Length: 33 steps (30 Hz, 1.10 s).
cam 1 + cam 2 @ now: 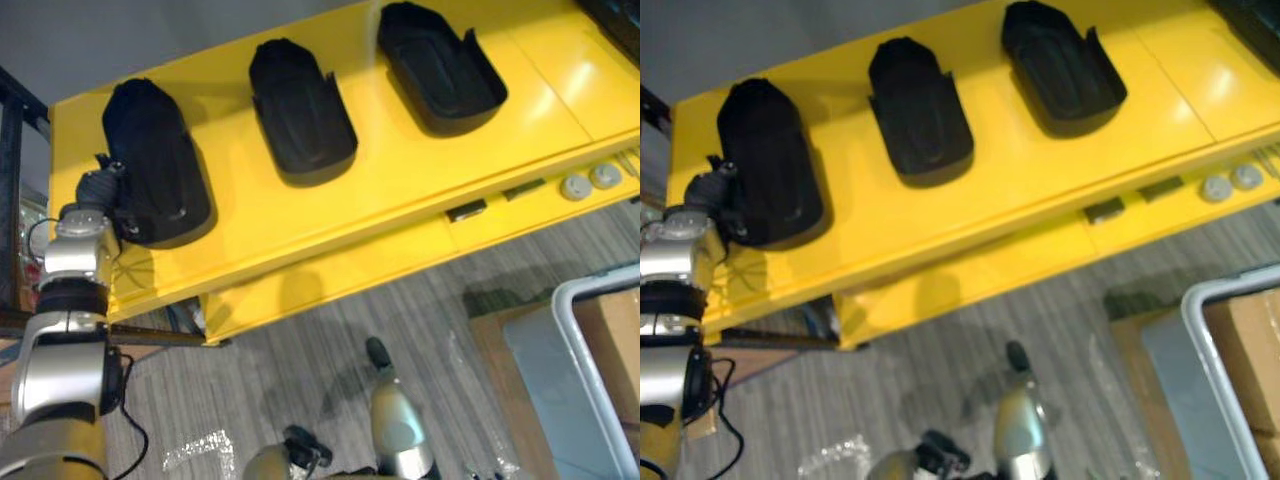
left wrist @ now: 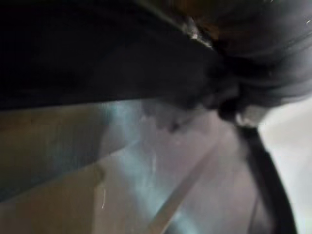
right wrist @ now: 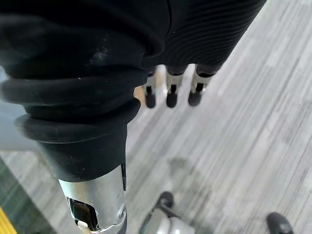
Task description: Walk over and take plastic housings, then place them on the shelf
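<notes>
Okay, from the head cameras I get the yellow metal shelf (image 1: 400, 180) with the black plastic housings lying on its top board. My left hand (image 1: 100, 190) is at the near left side of the leftmost housing (image 1: 155, 160), apparently touching it. The right wrist camera gives what those don't: my right hand (image 3: 195, 44) hanging over the grey striped carpet floor (image 3: 253, 126), fingers (image 3: 169, 92) straight, apart and holding nothing.

The left wrist camera is a dark smear against something pale, and I can't read anything from it. The left hand's fingers are hidden against the housing, so I cannot tell whether they grip it. The cardboard box (image 1: 615, 340) and the grey bin with a pale rim (image 1: 570, 330) holding it are cut off at the lower right.

Counts:
- Four housings: leftmost, middle housing (image 1: 300, 110), right housing (image 1: 440, 65) and one cut off at the upper right corner. The middle and right ones lie hollow side up.
- Two round grey discs (image 1: 590, 182) on the shelf's lower ledge.
- Two small dark rectangular pieces (image 1: 466, 210) beside them.
- One bin, one box.
</notes>
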{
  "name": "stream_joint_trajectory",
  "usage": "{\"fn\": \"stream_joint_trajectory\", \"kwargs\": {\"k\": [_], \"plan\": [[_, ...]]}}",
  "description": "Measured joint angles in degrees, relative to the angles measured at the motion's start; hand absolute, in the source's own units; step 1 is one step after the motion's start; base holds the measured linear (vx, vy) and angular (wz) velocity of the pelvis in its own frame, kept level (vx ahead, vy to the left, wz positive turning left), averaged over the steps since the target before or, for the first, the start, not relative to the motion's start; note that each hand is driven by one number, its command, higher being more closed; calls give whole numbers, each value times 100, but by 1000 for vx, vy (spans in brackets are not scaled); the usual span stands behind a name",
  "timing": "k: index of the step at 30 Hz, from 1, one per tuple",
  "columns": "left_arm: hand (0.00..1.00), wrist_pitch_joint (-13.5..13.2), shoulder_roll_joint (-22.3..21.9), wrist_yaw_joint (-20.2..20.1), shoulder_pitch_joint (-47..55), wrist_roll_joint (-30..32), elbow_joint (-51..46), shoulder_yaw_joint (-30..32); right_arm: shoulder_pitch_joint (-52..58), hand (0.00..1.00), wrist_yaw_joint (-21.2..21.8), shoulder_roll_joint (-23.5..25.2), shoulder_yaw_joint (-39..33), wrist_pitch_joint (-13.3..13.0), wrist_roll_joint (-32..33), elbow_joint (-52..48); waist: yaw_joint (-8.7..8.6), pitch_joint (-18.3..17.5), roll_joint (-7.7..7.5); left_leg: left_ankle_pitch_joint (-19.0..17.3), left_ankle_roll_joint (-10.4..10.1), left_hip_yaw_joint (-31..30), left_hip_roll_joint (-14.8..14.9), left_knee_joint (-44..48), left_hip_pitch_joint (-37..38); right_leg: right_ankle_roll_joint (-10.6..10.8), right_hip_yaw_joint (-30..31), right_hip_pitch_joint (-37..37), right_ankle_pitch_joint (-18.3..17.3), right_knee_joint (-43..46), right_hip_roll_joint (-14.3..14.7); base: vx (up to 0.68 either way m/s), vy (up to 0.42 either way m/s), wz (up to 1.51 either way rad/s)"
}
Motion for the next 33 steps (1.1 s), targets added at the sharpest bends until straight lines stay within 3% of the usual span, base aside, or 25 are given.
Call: {"fn": "stream_joint_trajectory", "kwargs": {"k": [9, 11, 15, 18, 20, 22, 23, 25, 26, 30, 33], "plan": [[0, -29, 0, 549, -135, 275, -1, 4, 10, 0, 1, -1, 48, 14, 7, -39, -15, 2, -4, -50, -12, 2, 35, 82, -12, 4, 3, 10, 3, 0, 10, 0, 0, 0], [0, -169, 3, 893, -264, 689, -2, 7, 24, 0, 16, 0, 48, -2, 8, -26, -15, 7, -12, -50, -12, 3, 39, 82, -11, 4, 4, 11, 4, -1, 15, 0, 0, 0], [0, -375, 7, 1341, -416, 874, -48, 7, 31, 0, 96, 0, 49, -39, 5, -17, -16, 6, -12, -50, -12, 5, 57, 83, -2, 2, 4, 22, 5, -7, 34, 0, 0, 0], [0, -617, 11, 1986, -436, 1076, -111, 8, 32, 0, 104, 2, 49, -53, 5, 2, -46, 6, -13, -50, -12, 2, 68, 77, 29, 5, 1, 72, 10, -39, 43, 0, 0, 0], [0, -860, 14, 2479, -450, 1333, -121, 9, 57, 0, 96, 10, 49, -126, 4, 13, -61, 7, -21, -55, -20, 1, 75, 58, 125, 6, -4, 193, 11, -83, 50, 2, 5, -2], [0, -1384, 87, 3205, -470, 1716, -421, 11, 73, 0, 20, 52, 51, -193, 5, 10, -61, -9, -50, -68, -39, 1, 73, 29, 215, 9, -11, 304, 14, -149, 49, 0, 0, 0], [0, -1545, 90, 3379, -490, 1838, -552, 10, 78, 0, -12, 68, 50, -192, 5, 11, -56, -12, -55, -69, -40, -1, 73, 25, 226, 10, -14, 319, 14, -155, 49, 0, 0, 0], [0, -2232, 90, 3943, -541, 2113, -1017, 3, 100, 0, -18, 88, 51, -151, 6, 18, 18, -34, -64, -68, -40, -7, 71, -19, 318, 10, -37, 430, 13, -210, 50, 0, 0, 0], [0, -3880, -413, 4513, 369, 2698, -2182, 37, 372, 0, -61, 185, 45, 32, -3, 414, 326, -1259, -144, 32, -112, -47, -44, -362, 605, -21, -175, 701, -11, -327, 18, 0, 0, 0], [0, -3878, -442, 4512, 443, 2698, -2240, 64, 374, 0, -62, 183, 44, 32, -3, 415, 337, -1263, -140, 35, -107, -73, -47, -373, 591, -22, -192, 719, -11, -327, 11, 0, 0, 3], [0, -3893, -1111, 4442, 1267, 2702, -3257, 444, 453, 0, -156, 187, 39, 30, -1, 416, 367, -1331, -101, 104, -37, -303, -170, -508, 597, -41, -344, 780, -28, -338, -66, 7, 7, 23]]}}
